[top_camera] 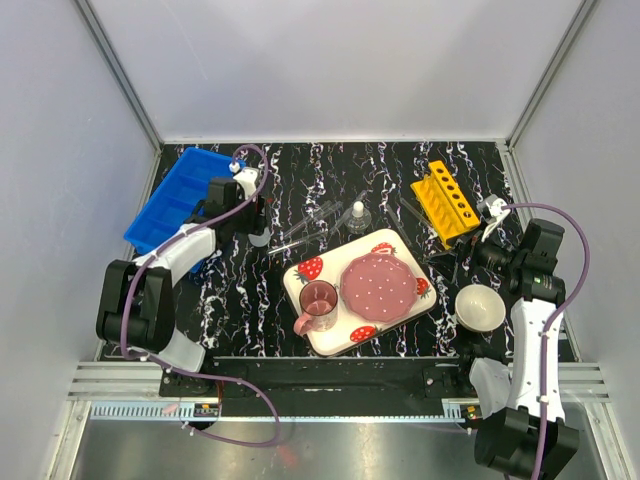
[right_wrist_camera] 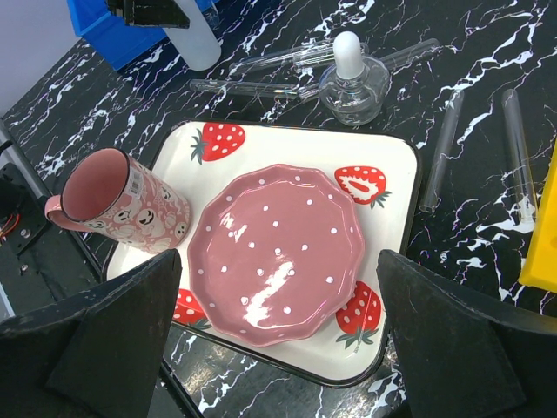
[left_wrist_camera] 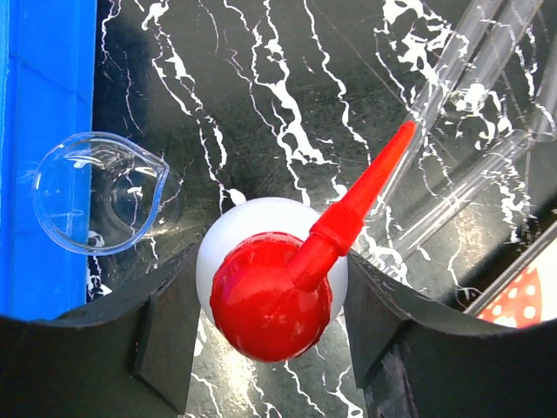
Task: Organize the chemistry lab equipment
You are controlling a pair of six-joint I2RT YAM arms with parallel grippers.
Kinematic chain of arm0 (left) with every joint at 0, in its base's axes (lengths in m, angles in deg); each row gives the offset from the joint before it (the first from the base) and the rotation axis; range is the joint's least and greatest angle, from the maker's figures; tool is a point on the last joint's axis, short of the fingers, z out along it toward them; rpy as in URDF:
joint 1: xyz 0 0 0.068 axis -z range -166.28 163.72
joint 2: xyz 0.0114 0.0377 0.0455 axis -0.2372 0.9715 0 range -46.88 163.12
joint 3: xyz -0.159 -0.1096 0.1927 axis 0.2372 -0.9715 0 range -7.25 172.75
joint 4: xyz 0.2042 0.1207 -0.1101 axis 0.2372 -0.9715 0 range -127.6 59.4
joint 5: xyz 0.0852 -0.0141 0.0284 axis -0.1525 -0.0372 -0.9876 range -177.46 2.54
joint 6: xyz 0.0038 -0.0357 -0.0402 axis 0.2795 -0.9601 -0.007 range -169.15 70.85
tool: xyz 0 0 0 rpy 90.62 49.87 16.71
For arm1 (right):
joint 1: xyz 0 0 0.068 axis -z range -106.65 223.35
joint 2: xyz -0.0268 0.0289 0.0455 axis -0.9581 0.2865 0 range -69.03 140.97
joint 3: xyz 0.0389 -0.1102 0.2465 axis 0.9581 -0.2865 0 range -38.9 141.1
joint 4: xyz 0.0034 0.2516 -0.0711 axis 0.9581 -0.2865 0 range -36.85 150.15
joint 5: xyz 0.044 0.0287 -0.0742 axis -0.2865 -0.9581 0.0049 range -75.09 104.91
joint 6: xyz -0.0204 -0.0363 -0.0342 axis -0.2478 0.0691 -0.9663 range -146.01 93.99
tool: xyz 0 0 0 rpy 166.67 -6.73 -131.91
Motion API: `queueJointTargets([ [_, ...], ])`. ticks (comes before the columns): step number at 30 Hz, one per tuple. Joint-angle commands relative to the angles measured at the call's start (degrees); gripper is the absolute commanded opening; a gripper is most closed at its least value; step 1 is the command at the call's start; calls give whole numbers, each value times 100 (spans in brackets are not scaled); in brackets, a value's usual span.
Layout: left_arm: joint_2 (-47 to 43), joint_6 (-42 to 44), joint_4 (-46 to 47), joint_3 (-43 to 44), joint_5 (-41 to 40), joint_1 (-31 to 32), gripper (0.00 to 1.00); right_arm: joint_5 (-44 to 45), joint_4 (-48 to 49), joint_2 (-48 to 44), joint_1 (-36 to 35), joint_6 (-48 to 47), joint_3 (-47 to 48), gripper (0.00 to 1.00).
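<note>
The white squeeze bottle with a red spout (left_wrist_camera: 271,305) stands on the black marble table between my left gripper's (left_wrist_camera: 271,277) two pads, which touch its sides. It also shows in the right wrist view (right_wrist_camera: 198,39). A small clear beaker (left_wrist_camera: 98,192) stands just left of it, beside the blue bin (left_wrist_camera: 43,131). Thin glass tubes (left_wrist_camera: 474,113) lie to its right. The flask with a white dome top (right_wrist_camera: 352,85) stands behind the tray. More tubes (right_wrist_camera: 441,148) lie by the yellow holed rack (top_camera: 445,203). My right gripper (right_wrist_camera: 278,261) is open and empty high up by the tray's far right corner.
The strawberry-print tray (top_camera: 400,318) holds a pink plate (top_camera: 380,283) and a pink cup (top_camera: 318,303) at centre front. A larger white bowl (top_camera: 480,307) sits at the right near my right arm. The blue bin (top_camera: 170,200) is at the far left.
</note>
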Motion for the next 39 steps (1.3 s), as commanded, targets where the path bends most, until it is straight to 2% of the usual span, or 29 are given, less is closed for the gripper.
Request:
queueJointTargets([
  [1, -453, -415, -459, 505, 404, -34, 42, -100, 64, -97, 46, -125, 50, 100],
  [3, -541, -756, -1072, 698, 729, -183, 42, -100, 55, -97, 46, -134, 59, 100],
  [6, -498, -1197, -1767, 1050, 1580, -841, 39, -109, 46, -106, 55, -143, 50, 100],
  [7, -471, -1311, -1901, 1190, 1792, -1304, 38, -109, 37, -115, 55, -151, 59, 100],
  [10, -366, -1672, -2323, 1488, 2731, -2131, 38, -118, 28, -115, 55, -160, 59, 100],
  [13, -217, -2093, -2544, 1779, 3058, -2730, 38, -118, 11, -124, 55, -169, 68, 100],
  [17, 126, -2735, -2544, 2122, 3418, -3215, 38, -162, 2, -124, 55, -169, 59, 100],
  [25, 486, -2921, -2552, 2650, 2876, -3804, 38, -232, -7, -141, 55, -178, 50, 100],
  [39, 1664, -2692, -2877, 3221, 2348, -3849, 43, -285, -15, -124, 55, -178, 41, 100],
])
